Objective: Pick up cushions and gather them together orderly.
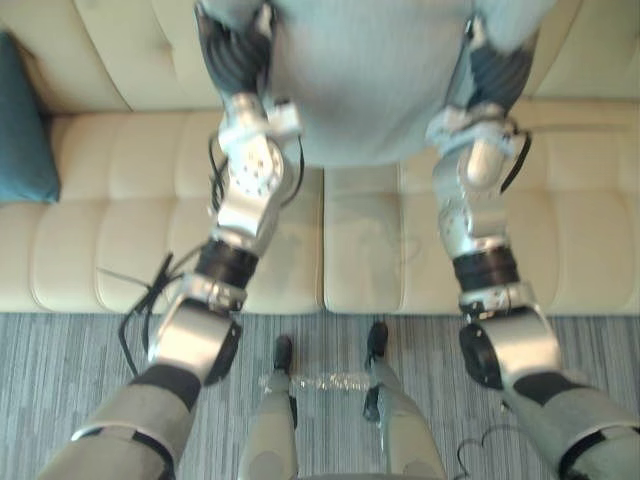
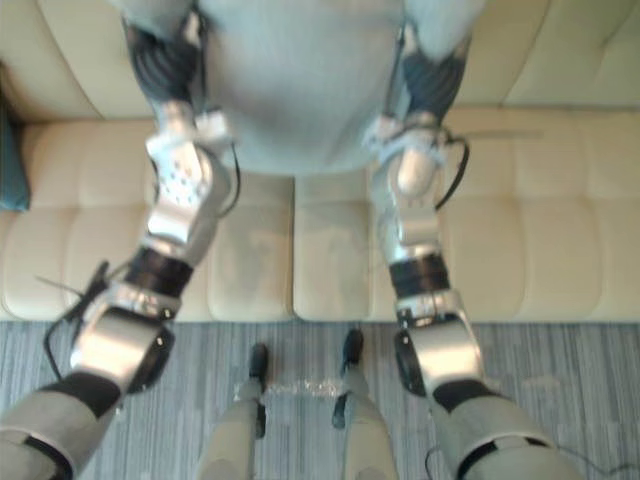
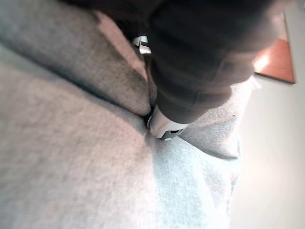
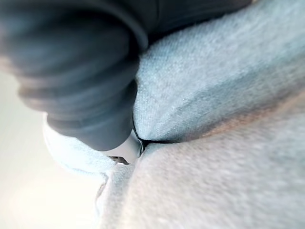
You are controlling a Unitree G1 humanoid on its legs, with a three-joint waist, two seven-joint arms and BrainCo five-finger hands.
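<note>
A large light grey-blue cushion (image 1: 370, 80) is raised close under the head camera, squeezed between my two hands. My left hand (image 1: 232, 50) presses into its left side and my right hand (image 1: 500, 70) into its right side. The left wrist view has the dark cover of the left hand (image 3: 205, 57) sunk into a fold of the cushion's fabric (image 3: 71, 157). In the right wrist view the right hand (image 4: 81, 71) is buried the same way in the cushion (image 4: 214, 86). A teal cushion (image 1: 25, 130) leans against the sofa back at the far left.
A cream tufted sofa (image 1: 120, 240) runs across the view below the held cushion, its seat split by a seam in the middle. Striped grey carpet (image 1: 60, 370) lies in front of it, with a small clear object (image 1: 315, 382) on it.
</note>
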